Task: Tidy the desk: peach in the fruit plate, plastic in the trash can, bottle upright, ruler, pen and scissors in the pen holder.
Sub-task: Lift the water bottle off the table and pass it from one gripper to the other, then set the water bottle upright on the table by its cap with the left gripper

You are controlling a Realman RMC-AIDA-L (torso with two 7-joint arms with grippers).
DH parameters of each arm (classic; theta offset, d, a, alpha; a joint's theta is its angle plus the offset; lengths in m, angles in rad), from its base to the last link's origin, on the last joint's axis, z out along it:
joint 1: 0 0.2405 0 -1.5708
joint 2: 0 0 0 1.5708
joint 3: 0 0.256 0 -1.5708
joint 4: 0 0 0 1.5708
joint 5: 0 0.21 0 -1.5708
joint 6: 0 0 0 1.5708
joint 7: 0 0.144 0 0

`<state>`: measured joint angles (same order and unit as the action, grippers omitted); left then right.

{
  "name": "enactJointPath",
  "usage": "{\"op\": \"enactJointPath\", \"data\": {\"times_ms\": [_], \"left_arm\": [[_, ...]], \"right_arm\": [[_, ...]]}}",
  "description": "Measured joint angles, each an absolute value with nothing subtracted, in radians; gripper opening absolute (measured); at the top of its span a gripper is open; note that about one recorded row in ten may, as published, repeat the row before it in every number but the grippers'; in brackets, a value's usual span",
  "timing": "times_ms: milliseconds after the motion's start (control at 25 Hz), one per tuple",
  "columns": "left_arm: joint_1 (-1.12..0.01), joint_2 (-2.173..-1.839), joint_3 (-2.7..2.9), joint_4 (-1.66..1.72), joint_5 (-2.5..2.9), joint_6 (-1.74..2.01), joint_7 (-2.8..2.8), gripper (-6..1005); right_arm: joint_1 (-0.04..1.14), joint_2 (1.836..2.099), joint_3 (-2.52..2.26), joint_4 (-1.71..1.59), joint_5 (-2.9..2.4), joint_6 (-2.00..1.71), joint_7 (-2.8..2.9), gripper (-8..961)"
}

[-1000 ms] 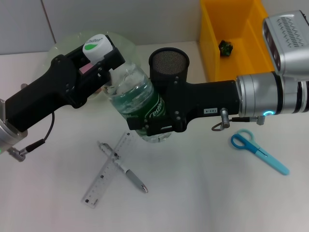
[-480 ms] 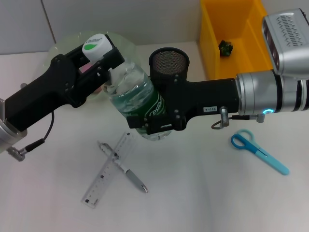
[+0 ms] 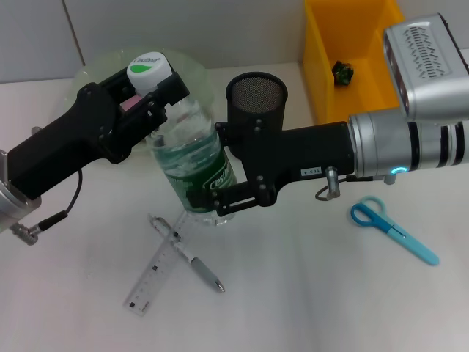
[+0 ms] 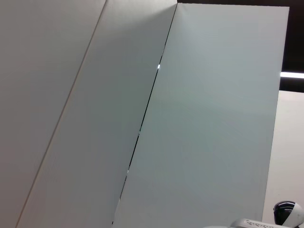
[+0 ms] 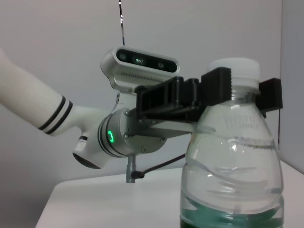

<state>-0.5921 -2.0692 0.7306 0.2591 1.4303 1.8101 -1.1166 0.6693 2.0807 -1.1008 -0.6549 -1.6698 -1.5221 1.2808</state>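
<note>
I am holding the bottle point(image 3: 192, 158) in the air above the table, in front of the fruit plate point(image 3: 192, 71). My left gripper point(image 3: 150, 89) clamps its neck; my right gripper point(image 3: 220, 192) is open around its body. Next: stand it upright on the table, then release carefully.

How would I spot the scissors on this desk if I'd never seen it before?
Start at the bright yellow rectangular plastic bin at the far right of the plain white tabletop. Nearer the robot, past its right arm, lie small scissors with light blue loop handles and sheathed blades. They lie alone; the ruler and pen sit crossed, far to the left.
</note>
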Motion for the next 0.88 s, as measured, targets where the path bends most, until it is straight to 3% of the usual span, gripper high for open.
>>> {"op": "enactJointPath", "data": {"times_ms": [880], "left_arm": [[-0.579, -2.066, 0.72, 0.265, 1.427, 1.782, -1.118, 440]], "right_arm": [[0.631, 2.076, -1.107, -0.757, -1.697, -1.503, 1.32, 820]]}}
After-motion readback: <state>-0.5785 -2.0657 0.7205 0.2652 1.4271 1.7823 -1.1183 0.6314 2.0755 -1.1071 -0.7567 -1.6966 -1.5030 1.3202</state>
